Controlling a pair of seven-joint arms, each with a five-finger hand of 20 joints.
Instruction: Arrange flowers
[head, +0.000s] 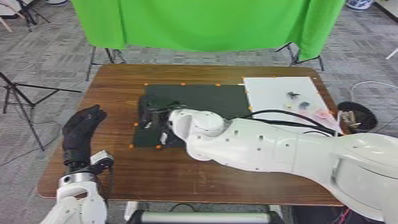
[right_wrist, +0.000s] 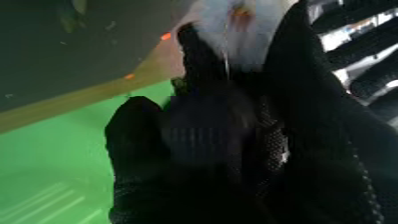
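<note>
Your right hand (head: 155, 108) grips a pale flower (right_wrist: 211, 22) over the dark mat

In the head view, your right arm (head: 266, 147) crosses the brown table (head: 213, 185) from the right, and its hand is above the left part of the dark mat (head: 213, 94). In the right wrist view, your right hand (right_wrist: 306, 125) has its fingers closed on the thin stem of the pale flower. The whitish petals spread just beyond the fingertips, around an orange centre. You cannot tell from the pictures how far down the stem the grip reaches, since the glove hides it.

Your left hand (head: 83, 130) is at the left side of the table, well apart from the mat, reaching toward the far edge with its fingers bent over toward the right.

To the right of the mat you have a white sheet (head: 266, 90). On it are a small dark item (head: 293, 94), a grey item (head: 304, 105) nearer you and a pink item (head: 322, 114) near its right edge; they are too small for you to identify. By the table's right edge is a round black container (head: 357, 111) with pale things inside. Small orange markers (head: 218, 84) line the mat, and a green cloth (head: 209, 22) hangs behind the table.
</note>
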